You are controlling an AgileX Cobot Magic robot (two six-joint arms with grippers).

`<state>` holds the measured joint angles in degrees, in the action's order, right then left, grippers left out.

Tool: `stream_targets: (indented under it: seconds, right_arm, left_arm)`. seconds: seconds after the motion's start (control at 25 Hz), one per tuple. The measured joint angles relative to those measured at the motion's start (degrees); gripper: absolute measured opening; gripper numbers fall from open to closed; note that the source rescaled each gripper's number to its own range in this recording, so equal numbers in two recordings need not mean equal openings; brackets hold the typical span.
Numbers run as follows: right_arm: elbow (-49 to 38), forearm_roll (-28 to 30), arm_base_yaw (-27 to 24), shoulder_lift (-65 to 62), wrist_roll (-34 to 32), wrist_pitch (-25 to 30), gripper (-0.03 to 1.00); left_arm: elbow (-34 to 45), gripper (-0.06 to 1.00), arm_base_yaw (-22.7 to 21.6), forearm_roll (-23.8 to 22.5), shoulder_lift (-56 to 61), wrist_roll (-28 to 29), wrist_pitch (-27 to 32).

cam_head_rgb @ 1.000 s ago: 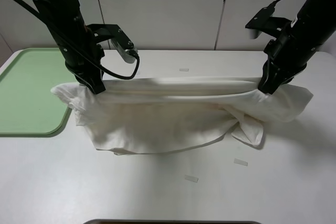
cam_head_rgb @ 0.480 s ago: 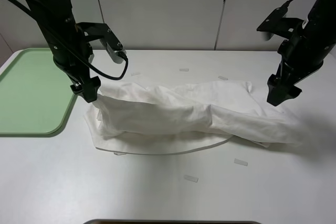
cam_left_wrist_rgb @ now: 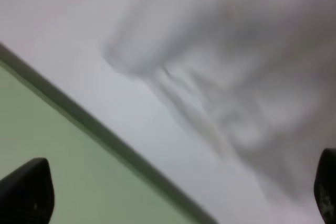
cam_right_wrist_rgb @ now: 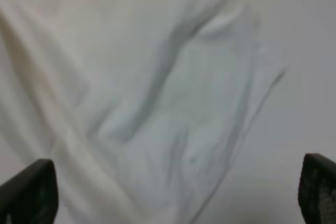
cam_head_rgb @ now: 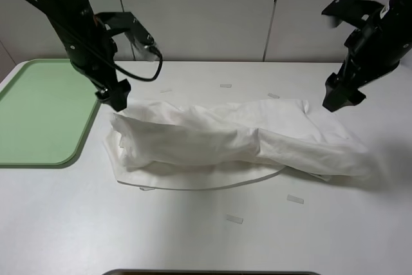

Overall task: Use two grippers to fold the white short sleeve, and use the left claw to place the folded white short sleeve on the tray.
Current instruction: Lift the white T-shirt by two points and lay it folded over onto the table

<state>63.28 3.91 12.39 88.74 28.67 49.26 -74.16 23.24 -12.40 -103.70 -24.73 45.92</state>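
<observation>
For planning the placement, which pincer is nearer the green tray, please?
The left pincer, beside the tray's edge; the right pincer hangs beyond the shirt.

Robotics lab / test bench setup. Evid.: left arm [cam_head_rgb: 84,24] & right arm [cam_head_rgb: 376,37], both black, jointed, w/ loose black cables, hang over a bare white table [cam_head_rgb: 193,243] from either side. Backdrop = plain pale wall panels [cam_head_rgb: 199,11] w/ vertical seams. Small pale tape strips [cam_head_rgb: 234,219] stuck here & there on tabletop. Props few: pale green plastic tray [cam_head_rgb: 32,114] at table's left end, one white T-shirt [cam_head_rgb: 225,136] lying crumpled mid-table. Flat, even indoor light; soft shadows.
</observation>
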Motion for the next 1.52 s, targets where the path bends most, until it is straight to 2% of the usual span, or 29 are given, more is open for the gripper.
stream_targets:
  seconds: [0.16,0.24,0.36,0.44,0.64,0.88,0.96,1.0,1.2,1.52]
  right_arm:
    - [0.0,-0.37,0.0,-3.14,-7.22,-3.53,1.0]
    - [0.0,-0.46,0.0,-3.51,-9.28,-3.74,1.0]
    - [0.0,-1.84,0.0,-3.59,-11.08,-3.74,1.0]
    - [0.0,-2.78,0.0,-3.59,-11.4,-3.74,1.0]
    - [0.0,-3.57,0.0,-3.59,-11.57,-3.74,1.0]
    - [0.0,-3.91,0.0,-3.59,-11.57,-3.74,1.0]
    - [0.0,-3.91,0.0,-3.59,-11.57,-3.74,1.0]
    - [0.0,-3.57,0.0,-3.59,-11.57,-3.74,1.0]
    - [0.0,-3.57,0.0,-3.59,-11.57,-3.74,1.0]
    - [0.0,-5.76,0.0,-3.59,-11.57,-3.74,1.0]
  left_arm:
    - [-2.28,0.99,0.05,0.87,0.07,5.7,-7.37]
    - [-2.28,0.99,0.05,1.81,0.07,6.0,-8.43]
    - [-2.39,0.99,0.28,6.79,-1.2,6.27,-11.12]
    - [-2.39,0.98,1.0,7.91,-3.2,6.4,-11.4]
    - [-2.39,0.98,5.48,8.27,-8.97,6.23,-8.31]
    - [-2.39,0.98,10.18,8.46,-10.44,5.71,-4.6]
    - [-2.39,0.97,11.6,8.46,-10.44,5.71,-2.45]
    - [-2.39,0.97,12.85,8.53,-10.44,5.64,0.44]
    - [-2.12,0.97,13.71,11.83,-10.44,5.58,7.52]
    - [5.77,0.97,13.71,12.87,-10.35,4.01,8.43]
